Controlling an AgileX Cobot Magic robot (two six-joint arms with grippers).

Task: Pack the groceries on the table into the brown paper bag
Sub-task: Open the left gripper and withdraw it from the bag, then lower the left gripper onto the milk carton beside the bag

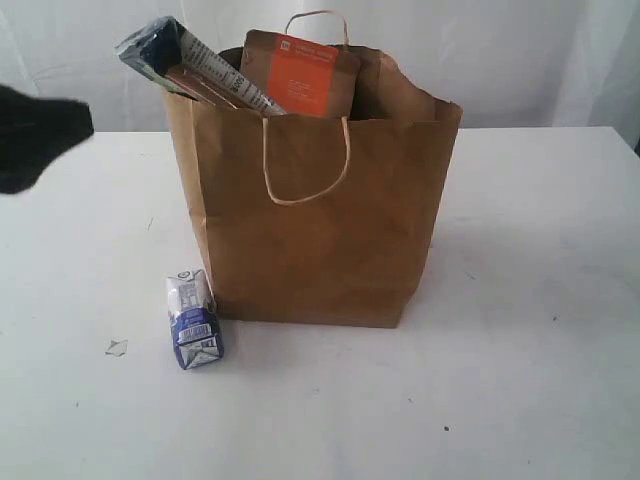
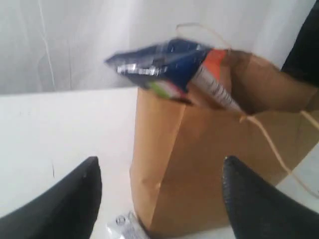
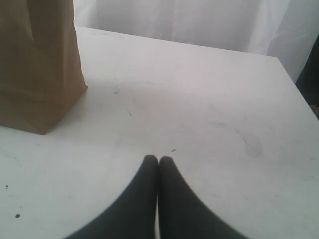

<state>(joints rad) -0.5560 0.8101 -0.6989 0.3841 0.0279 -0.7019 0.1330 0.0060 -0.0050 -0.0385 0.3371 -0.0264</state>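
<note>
Risk: left gripper [image 2: 162,164], jaws apart, empty, may bump brown paper bag [image 1: 310,230] reaching small blue-white carton [image 1: 194,320] on table [image 1: 520,300] beside bag corner, tipping overhanging blue spaghetti packet [image 1: 190,65]; right gripper [image 3: 158,159] pinched together

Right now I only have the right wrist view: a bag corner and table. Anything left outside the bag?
Observer: One carton, lying on the table beside the bag, at its front corner on the exterior view's left.
Operator: What's in the bag already?
Observer: A spaghetti packet and a pouch poke out of its top.
Operator: Left end effector?
Observer: The left end effector is open and empty, facing the bag.
</note>
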